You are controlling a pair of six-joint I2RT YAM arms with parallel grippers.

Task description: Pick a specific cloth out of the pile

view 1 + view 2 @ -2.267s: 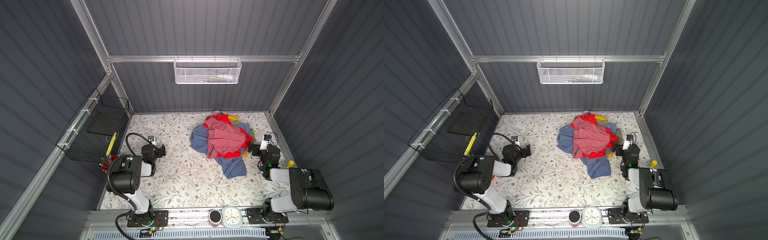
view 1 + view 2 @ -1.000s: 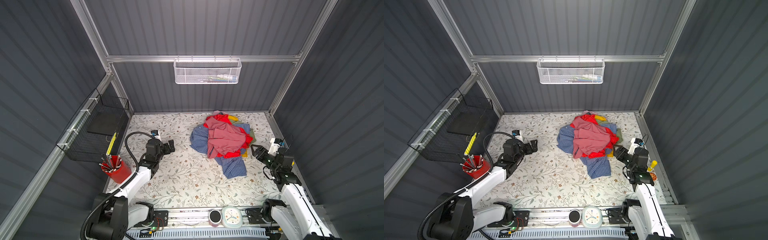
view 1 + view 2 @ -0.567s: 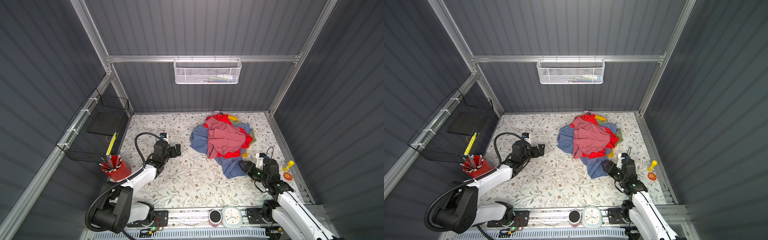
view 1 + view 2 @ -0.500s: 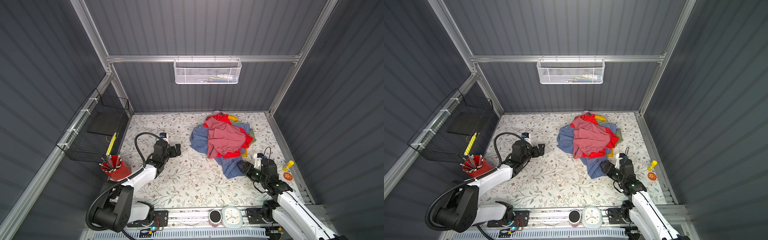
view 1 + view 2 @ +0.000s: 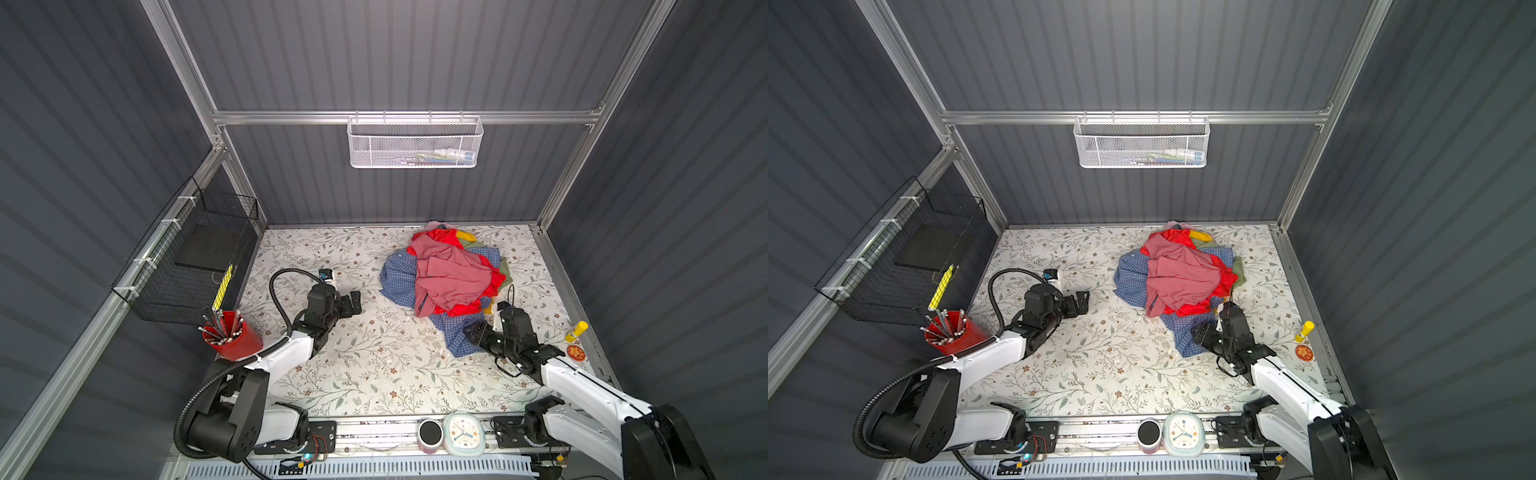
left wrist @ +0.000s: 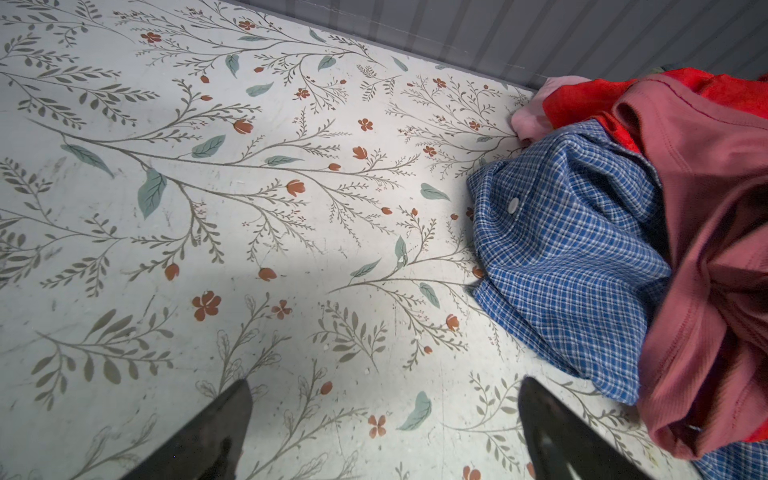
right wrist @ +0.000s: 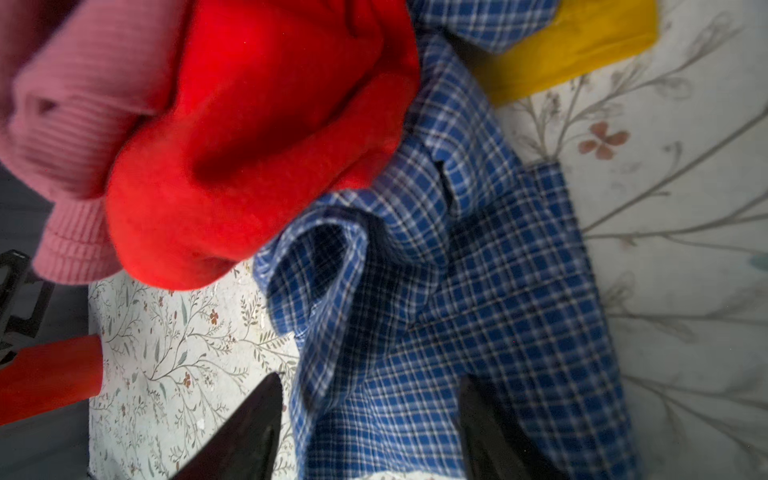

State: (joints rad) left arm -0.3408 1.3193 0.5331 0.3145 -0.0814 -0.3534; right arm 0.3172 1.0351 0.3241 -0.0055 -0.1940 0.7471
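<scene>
Blue-checked shirt (image 5: 397,278) lies under the pile (image 5: 446,266), right of centre in both top views and close to the back wall; it spreads on the floral tabletop (image 5: 353,374), one broad part poking out at the heap's left side and a crumpled tail running out toward the lower right; on top of it a dusty-pink garment (image 5: 457,282) is draped over a bright red garment (image 5: 461,309), with a yellow piece (image 5: 465,237) and an olive-green piece (image 5: 503,270) peeking out at the upper right of the heap; the right gripper (image 5: 473,332) is down at that tail, and its wrist view shows the two dark fingers (image 7: 249,428) standing apart with checked fabric lying loose between them, not pinched; whether the pads touch the weave I cannot tell; the red garment bulges just beyond the fingertips; the left gripper (image 5: 355,301) hovers over bare tabletop left of the heap, near the shirt's edge but clear of it, its fingers (image 6: 216,432) spread wide with nothing between them; a white button (image 6: 514,205) shows on the shirt in that wrist view; at the left of the top views a red cup of pencils (image 5: 232,340) stands just beside a black wire basket (image 5: 187,266); a small clock (image 5: 463,434) sits at the bottom edge
</scene>
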